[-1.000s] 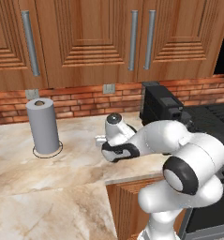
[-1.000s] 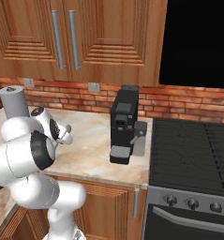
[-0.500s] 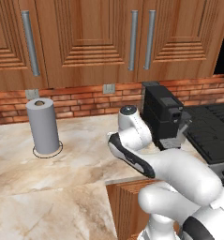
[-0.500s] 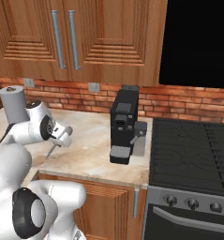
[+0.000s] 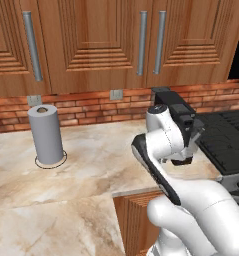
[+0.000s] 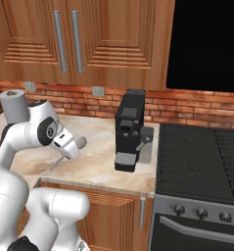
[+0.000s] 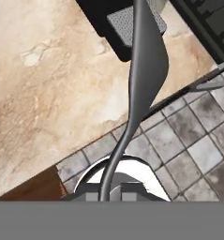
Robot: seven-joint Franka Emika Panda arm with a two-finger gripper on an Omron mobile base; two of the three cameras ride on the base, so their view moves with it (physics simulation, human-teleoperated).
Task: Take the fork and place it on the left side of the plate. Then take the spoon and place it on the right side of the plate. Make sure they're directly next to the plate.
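My gripper (image 7: pixel 106 194) is shut on the thin handle of a slim grey metal utensil, the spoon (image 7: pixel 146 65). Its head is broad and smooth, with no tines showing, and it runs up out of the hand view. In the right base view the gripper (image 6: pixel 72 146) hangs over the counter's front edge, left of the coffee machine, and the spoon (image 6: pixel 57 164) slants down from it. Below the hand lie the marble counter (image 7: pixel 52 84) and tiled floor (image 7: pixel 193 140). The fork and the plate are out of view.
A black coffee machine (image 6: pixel 130 130) stands on the counter beside the stove (image 6: pixel 201 152). A grey paper towel roll (image 5: pixel 46 134) stands at the back left. Wooden cabinets hang above a brick backsplash. My own arm (image 5: pixel 163 145) crosses the counter's front edge.
The arm has swung right, away from the paper towel roll and toward the coffee machine, carrying the utensil. The hand now hangs over the counter's front edge.
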